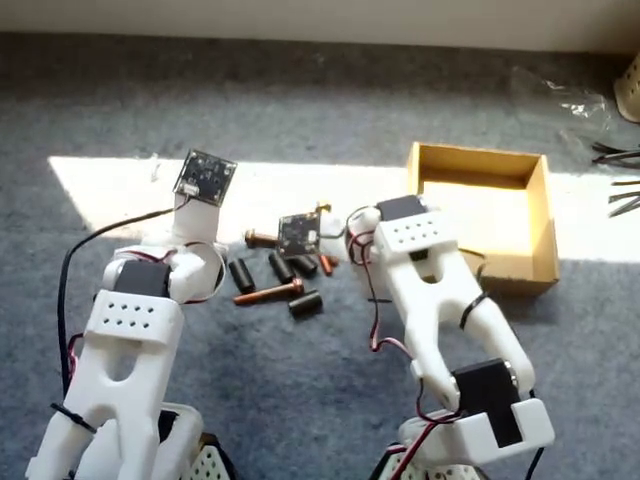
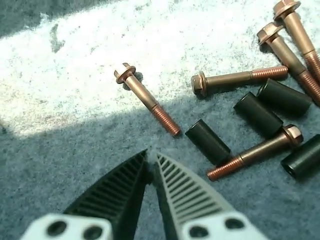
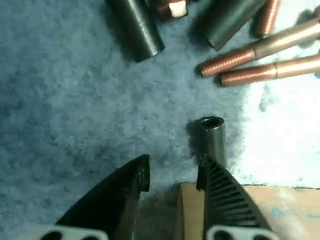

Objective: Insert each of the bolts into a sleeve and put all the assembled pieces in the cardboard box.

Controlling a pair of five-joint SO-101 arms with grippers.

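Observation:
Several copper bolts and black sleeves lie loose on the grey carpet between the two arms [image 1: 275,278]. My left gripper [image 2: 152,156] hovers shut and empty over the carpet. Just beyond its tips lie a bolt [image 2: 146,98] and a sleeve [image 2: 208,142]. My right gripper [image 3: 172,172] is open with nothing between its fingers. A sleeve [image 3: 212,136] lies right at the tip of one finger [image 3: 206,176], outside the gap. Four bolts [image 3: 260,60] and two more sleeves [image 3: 136,27] lie farther off. The cardboard box [image 1: 536,212] stands empty beside the right arm.
A sunlit band crosses the carpet behind the parts. A tan cardboard-coloured surface [image 3: 270,210] lies beneath my right gripper. Clear plastic [image 1: 560,95] and dark tools [image 1: 620,155] lie at the far right edge. The white arm bodies [image 1: 440,300] take up the near carpet.

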